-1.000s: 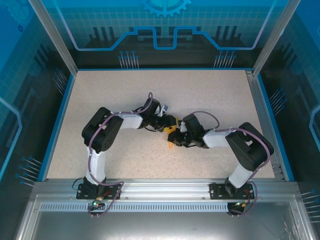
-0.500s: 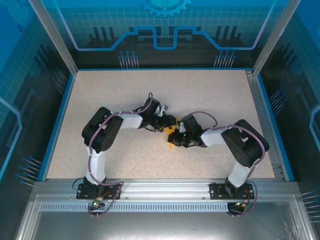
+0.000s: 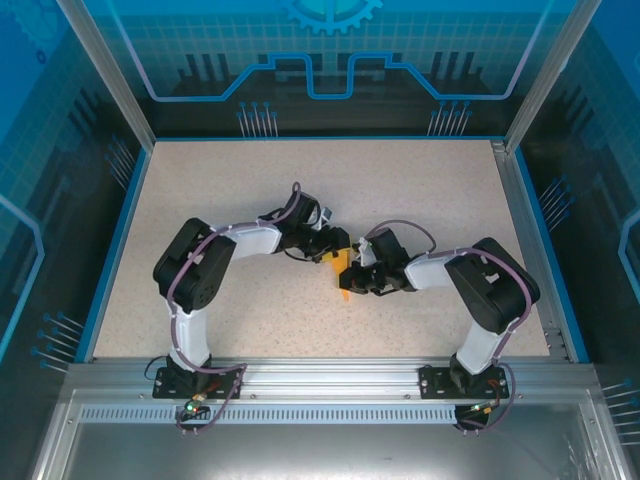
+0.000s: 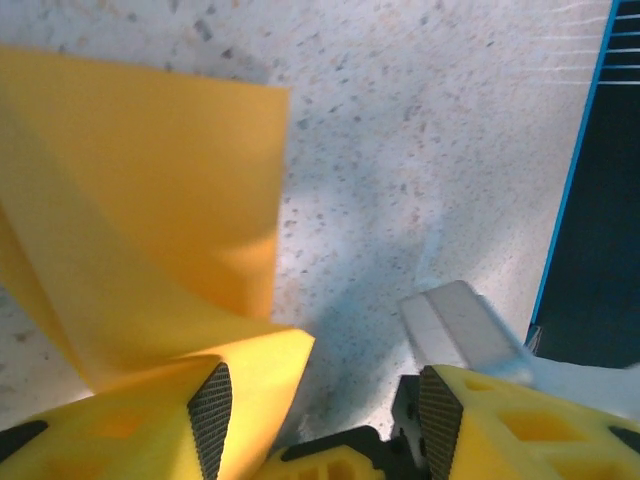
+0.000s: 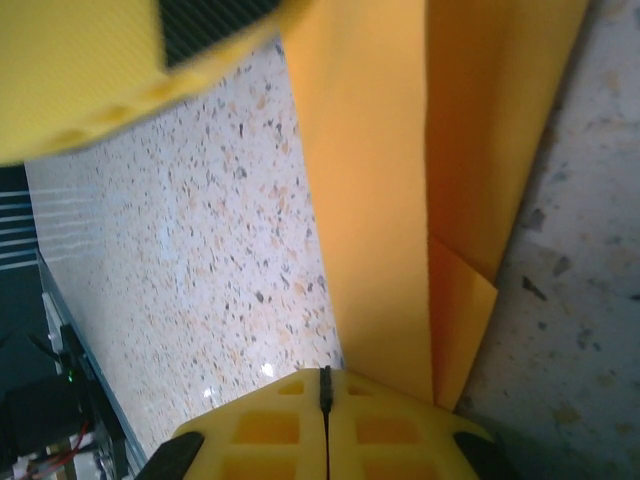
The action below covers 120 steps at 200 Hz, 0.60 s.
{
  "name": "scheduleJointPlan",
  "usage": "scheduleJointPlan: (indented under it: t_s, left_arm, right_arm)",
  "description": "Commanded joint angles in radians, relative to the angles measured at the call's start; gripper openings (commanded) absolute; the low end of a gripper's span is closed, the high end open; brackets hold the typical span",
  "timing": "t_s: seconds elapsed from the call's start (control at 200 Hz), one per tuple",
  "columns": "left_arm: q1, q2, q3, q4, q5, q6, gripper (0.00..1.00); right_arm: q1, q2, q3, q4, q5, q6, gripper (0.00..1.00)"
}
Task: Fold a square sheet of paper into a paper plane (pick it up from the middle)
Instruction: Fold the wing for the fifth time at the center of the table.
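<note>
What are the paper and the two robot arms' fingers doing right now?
Orange-yellow paper: folded into layers, one part curling up, between the two arms.
Left fingers: open, one finger right beside the paper.
Right fingers: shut together, tips at the paper's edge; whether they pinch it is unclear.

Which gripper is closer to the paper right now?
Right gripper: shut, its tips on the paper end. The left gripper is open, the paper lying alongside one finger.
</note>
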<state>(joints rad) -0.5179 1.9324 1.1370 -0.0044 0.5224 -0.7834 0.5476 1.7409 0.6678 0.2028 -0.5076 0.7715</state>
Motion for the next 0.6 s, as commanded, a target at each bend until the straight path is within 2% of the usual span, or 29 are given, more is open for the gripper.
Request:
scheduleJointPlan:
  t_s: [0.0, 0.22, 0.345, 0.49, 0.595]
  left_arm:
    - [-0.002, -0.094, -0.005, 0.005, -0.009, -0.003, 0.55]
    - [-0.008, -0.151, -0.097, 0.052, -0.017, -0.031, 0.50]
    - [-0.024, -0.133, -0.104, 0.073, -0.008, -0.041, 0.42]
    - [-0.033, -0.102, -0.105, 0.060, -0.051, -0.056, 0.22]
    - [-0.033, -0.076, -0.106, 0.060, -0.066, -0.073, 0.00]
  right_arm:
    - [-0.025, 0.039, -0.024, -0.187, -0.042, -0.099, 0.06]
    - [-0.052, 0.043, -0.027, -0.177, -0.072, -0.106, 0.06]
    - [-0.052, 0.047, -0.027, -0.171, -0.072, -0.100, 0.06]
    - [-0.054, 0.049, -0.026, -0.165, -0.071, -0.092, 0.06]
    - [-0.054, 0.048, -0.029, -0.158, -0.069, -0.084, 0.06]
